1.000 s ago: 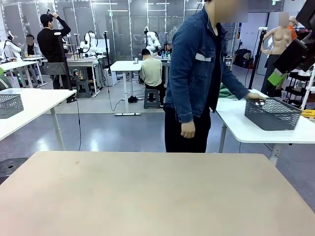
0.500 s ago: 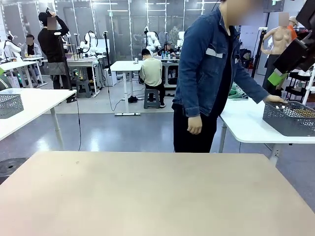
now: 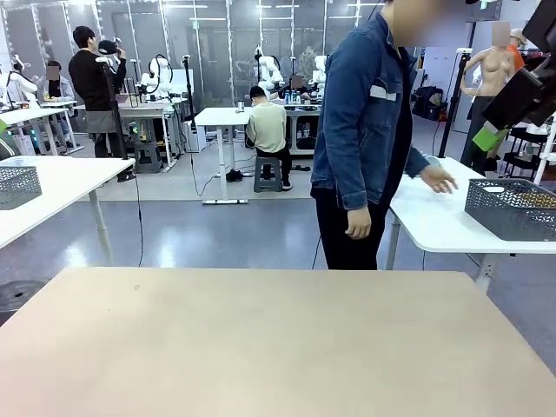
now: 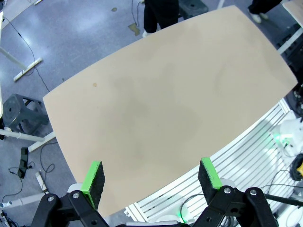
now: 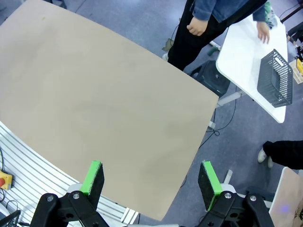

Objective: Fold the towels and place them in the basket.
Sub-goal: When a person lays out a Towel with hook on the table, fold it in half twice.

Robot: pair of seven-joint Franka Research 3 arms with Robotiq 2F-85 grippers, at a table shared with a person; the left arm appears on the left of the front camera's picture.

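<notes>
The dark grey wire-mesh basket (image 3: pixel 512 208) stands on a white side table (image 3: pixel 434 228) to the right, beyond the beige table (image 3: pixel 261 339); it is also in the right wrist view (image 5: pixel 274 78). A person in a denim jacket (image 3: pixel 360 113) holds one hand (image 3: pixel 439 181) over the white table, left of the basket and apart from it. A sliver of green cloth (image 5: pixel 269 9), perhaps the towels, shows by that hand. My left gripper (image 4: pixel 150 166) and right gripper (image 5: pixel 151 166) hang open high above the bare beige tabletop, nothing between their fingers.
Another grey mesh basket (image 3: pixel 17 184) sits on a white table at the far left. Metal rails (image 4: pixel 246 142) run along the beige table's near edge. Open floor separates the tables. Other people work at tables far behind.
The person stepped right and slid the basket rightward along the white table, then let go; the hand now hovers left of it. Both grippers stayed put.
</notes>
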